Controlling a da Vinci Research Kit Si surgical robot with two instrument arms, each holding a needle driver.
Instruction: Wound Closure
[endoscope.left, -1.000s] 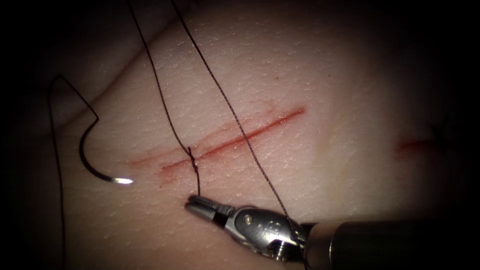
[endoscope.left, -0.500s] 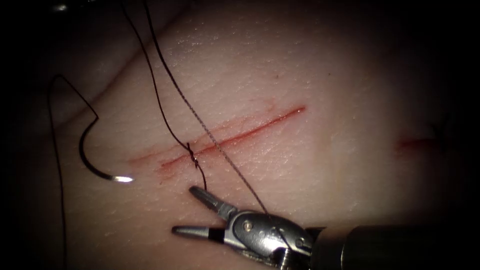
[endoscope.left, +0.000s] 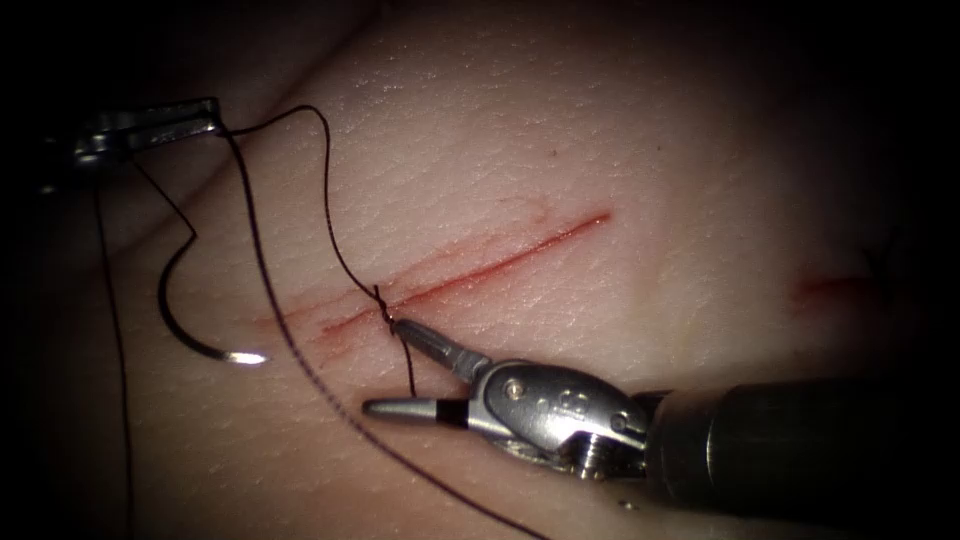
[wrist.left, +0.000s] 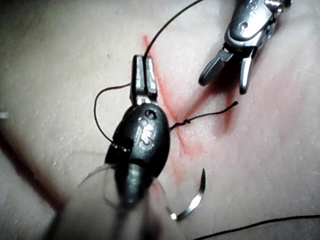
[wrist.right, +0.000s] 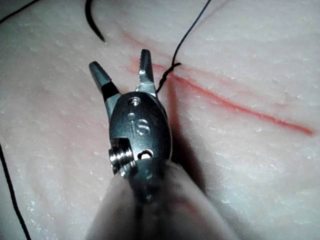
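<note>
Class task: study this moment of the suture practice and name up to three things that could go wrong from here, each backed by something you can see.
1. The right tool has open jaws straddling the short thread tail beside the knot; closing there might catch the knot rather than the tail.
2. The left tool is shut on the thread; a hard pull could strain the knot or the cut.
3. The needle lies free on the tissue left of the cut, and slack thread could drag it.

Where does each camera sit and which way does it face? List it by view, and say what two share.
Endoscope: above and in front, facing the cut; left tool shut on thread, right tool open, empty; free needle lies on tissue left of the cut.
Left wrist: down its shaft at its shut jaws.
Right wrist: down its shaft at its open jaws.
Shared: the knot.
</note>
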